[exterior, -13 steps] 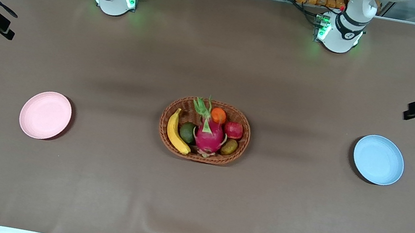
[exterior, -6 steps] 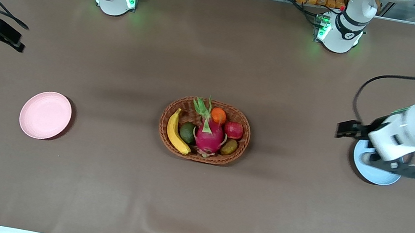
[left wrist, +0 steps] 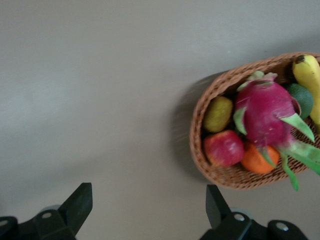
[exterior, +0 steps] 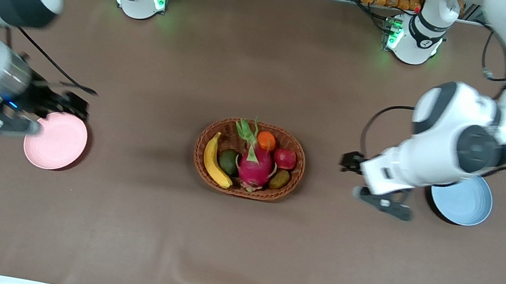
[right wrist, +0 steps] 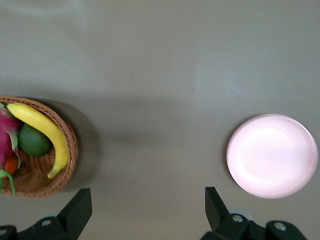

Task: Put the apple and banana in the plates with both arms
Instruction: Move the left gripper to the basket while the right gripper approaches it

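The red apple [exterior: 284,158] and the yellow banana [exterior: 215,160] lie in the woven basket [exterior: 244,192] at mid table. The pink plate [exterior: 57,144] lies toward the right arm's end and the blue plate [exterior: 463,202] toward the left arm's end; both are bare. My left gripper [exterior: 382,202] is open and empty, up over the table between basket and blue plate; its wrist view shows its own gripper [left wrist: 148,200], the apple [left wrist: 223,148] and the banana [left wrist: 308,75]. My right gripper [exterior: 1,123] is open and empty, up by the pink plate; its wrist view shows its own gripper [right wrist: 148,197], the banana [right wrist: 42,130] and the plate [right wrist: 272,155].
The basket also holds a pink dragon fruit [exterior: 255,163], an orange [exterior: 266,140], a green avocado [exterior: 229,161] and a brownish kiwi [exterior: 279,179]. Brown cloth covers the table. The left arm's elbow hangs partly over the blue plate.
Both arms have swung in from the table's ends toward the middle. The left gripper passed over the blue plate toward the basket. The right gripper came in to the pink plate. The fruit has not moved.
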Tool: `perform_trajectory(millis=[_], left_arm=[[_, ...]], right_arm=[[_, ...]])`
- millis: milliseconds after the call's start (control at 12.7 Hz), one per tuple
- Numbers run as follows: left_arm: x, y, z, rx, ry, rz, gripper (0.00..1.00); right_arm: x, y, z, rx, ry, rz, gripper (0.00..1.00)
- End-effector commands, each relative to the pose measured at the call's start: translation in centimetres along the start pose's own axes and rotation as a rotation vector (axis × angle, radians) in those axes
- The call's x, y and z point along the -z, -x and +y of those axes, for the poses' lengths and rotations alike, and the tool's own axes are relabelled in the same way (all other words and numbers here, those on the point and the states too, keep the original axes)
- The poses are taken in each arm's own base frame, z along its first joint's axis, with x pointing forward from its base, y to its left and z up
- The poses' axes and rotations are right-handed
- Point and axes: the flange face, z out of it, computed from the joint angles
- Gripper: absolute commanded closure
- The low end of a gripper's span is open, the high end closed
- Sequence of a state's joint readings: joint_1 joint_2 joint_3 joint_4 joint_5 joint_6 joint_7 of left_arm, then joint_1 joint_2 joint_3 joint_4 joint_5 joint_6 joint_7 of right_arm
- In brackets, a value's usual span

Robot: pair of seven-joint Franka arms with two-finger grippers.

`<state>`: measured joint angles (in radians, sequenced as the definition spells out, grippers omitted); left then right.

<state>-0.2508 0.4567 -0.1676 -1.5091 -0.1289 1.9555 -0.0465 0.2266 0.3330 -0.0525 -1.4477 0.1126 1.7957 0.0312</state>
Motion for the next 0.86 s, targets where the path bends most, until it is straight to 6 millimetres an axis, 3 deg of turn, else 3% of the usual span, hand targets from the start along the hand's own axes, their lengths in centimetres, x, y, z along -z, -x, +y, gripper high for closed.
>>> perform_trajectory(millis=[0,79,236,393,550,628,785], left_arm=[[-4.1,-1.0,2.6,-0.059,0.001,0.014,0.00],[-5.8,-0.6,4.1,-0.082,-0.002,-0.002,0.00],[-8.9,0.7,5.0,-0.096,-0.007,-0.003,0.00],[-11.8,2.5,7.5,-0.136,-0.009,0.040,0.00],[-13.6,3.6,7.6,-0.141,-0.013,0.037,0.00],[-14.0,4.2,9.0,-0.154,-0.014,0.035,0.00],[-14.3,4.7,9.8,-0.164,-0.014,0.040,0.00]], right_arm=[[-3.7,-3.2,-5.0,0.056,-0.017,0.097,0.00],[-5.6,-4.1,-6.8,0.061,-0.017,0.144,0.00],[-8.6,-5.3,-7.1,0.047,-0.015,0.179,0.00],[-9.8,-5.5,-6.9,0.045,-0.008,0.167,0.00],[-12.2,-6.7,-4.7,0.017,0.002,0.185,0.00],[-12.9,-7.7,-2.7,-0.001,0.005,0.241,0.00],[-14.0,-8.8,0.0,-0.031,0.013,0.306,0.00]])
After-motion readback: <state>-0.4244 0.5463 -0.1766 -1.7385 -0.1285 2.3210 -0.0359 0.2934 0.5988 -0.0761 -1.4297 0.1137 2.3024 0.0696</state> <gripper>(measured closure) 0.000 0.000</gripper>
